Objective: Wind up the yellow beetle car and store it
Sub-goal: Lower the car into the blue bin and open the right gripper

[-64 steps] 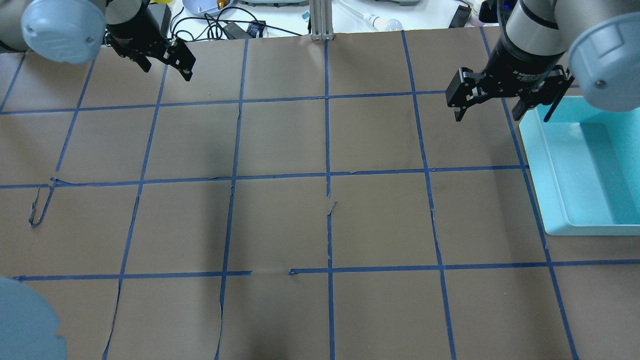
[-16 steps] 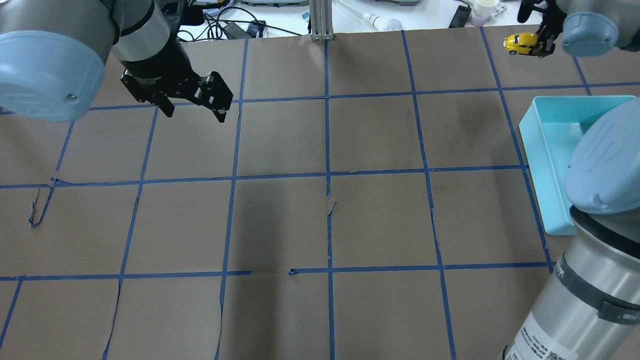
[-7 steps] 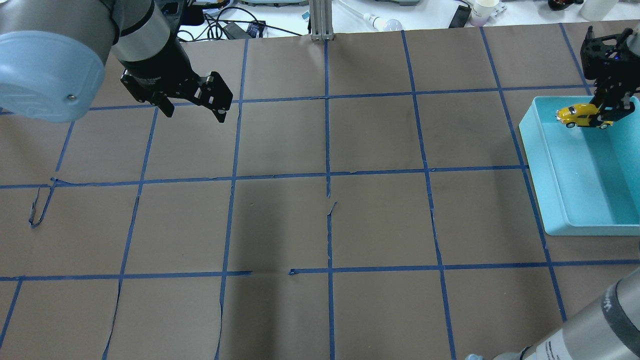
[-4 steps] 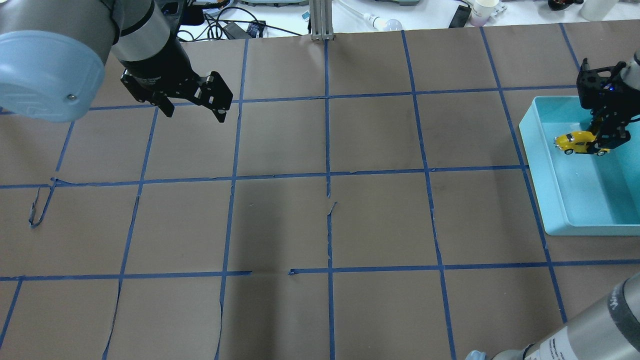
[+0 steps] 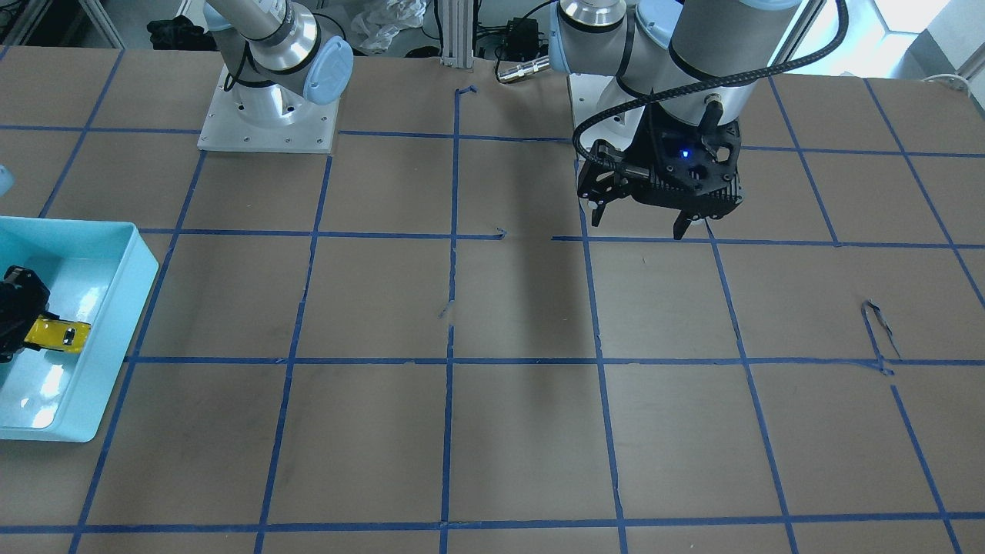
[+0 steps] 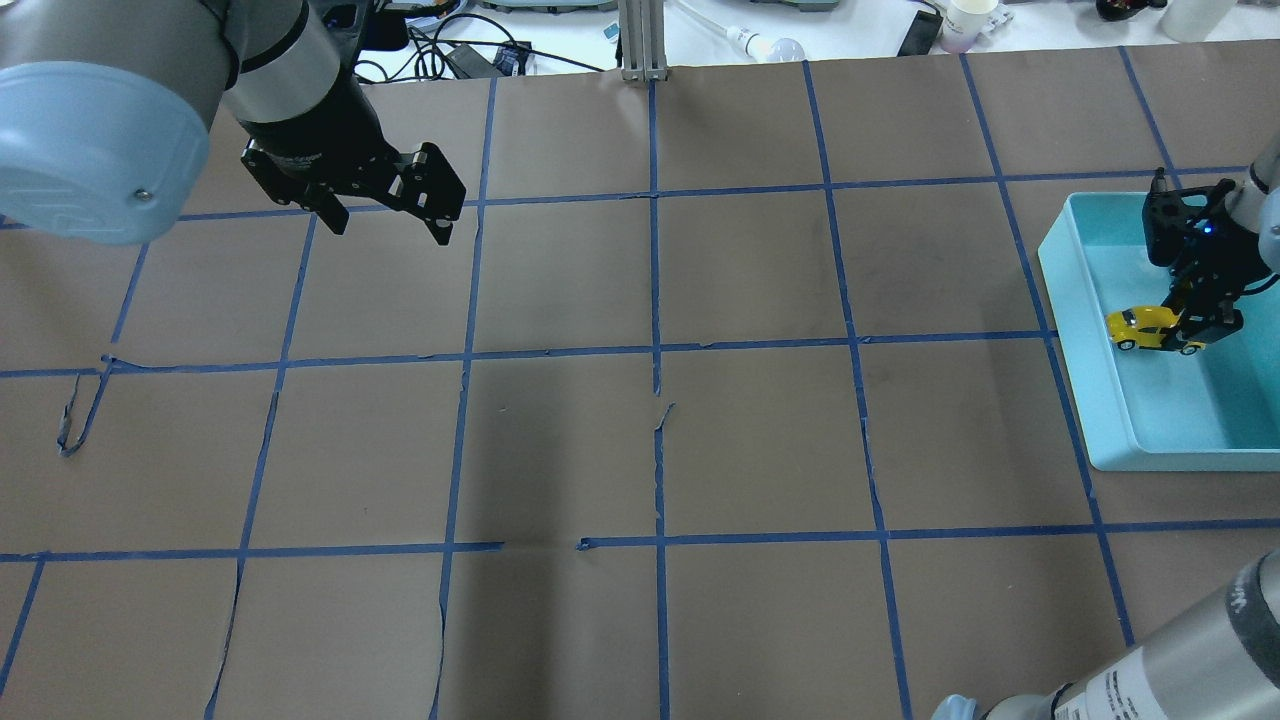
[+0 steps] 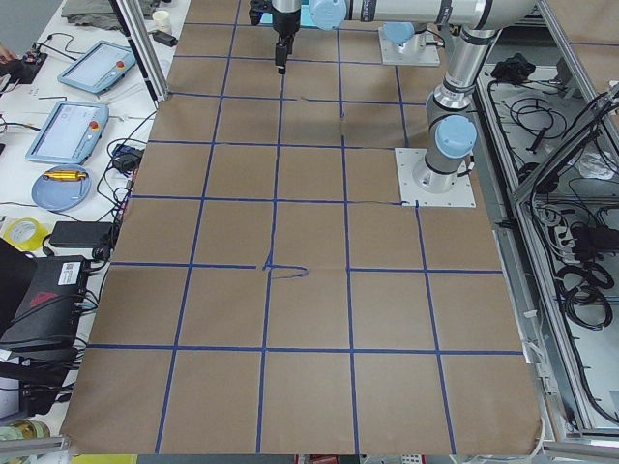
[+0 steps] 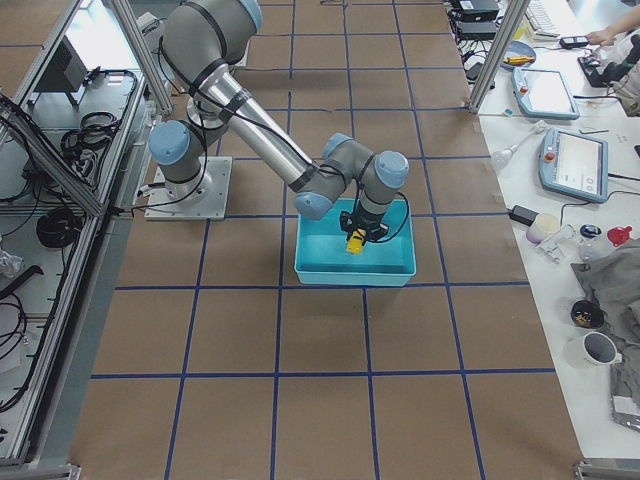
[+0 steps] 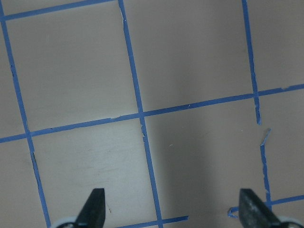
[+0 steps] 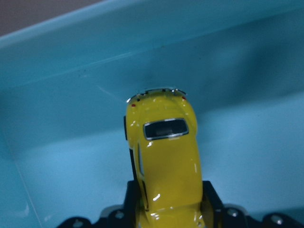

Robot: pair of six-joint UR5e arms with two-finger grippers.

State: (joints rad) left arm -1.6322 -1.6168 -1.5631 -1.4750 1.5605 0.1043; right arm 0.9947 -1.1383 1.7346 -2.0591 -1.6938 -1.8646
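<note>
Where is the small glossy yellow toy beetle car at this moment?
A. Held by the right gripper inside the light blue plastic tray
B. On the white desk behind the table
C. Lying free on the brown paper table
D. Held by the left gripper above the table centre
A: the yellow beetle car is clamped in the right gripper within the walls of the light blue tray, while the left gripper is open and empty.

The glossy yellow beetle car [image 6: 1142,327] is clamped level by its nose in the right gripper [image 6: 1200,326], tail protruding. It is positioned inside the light-blue bin [image 6: 1075,350], near a wall.
</note>
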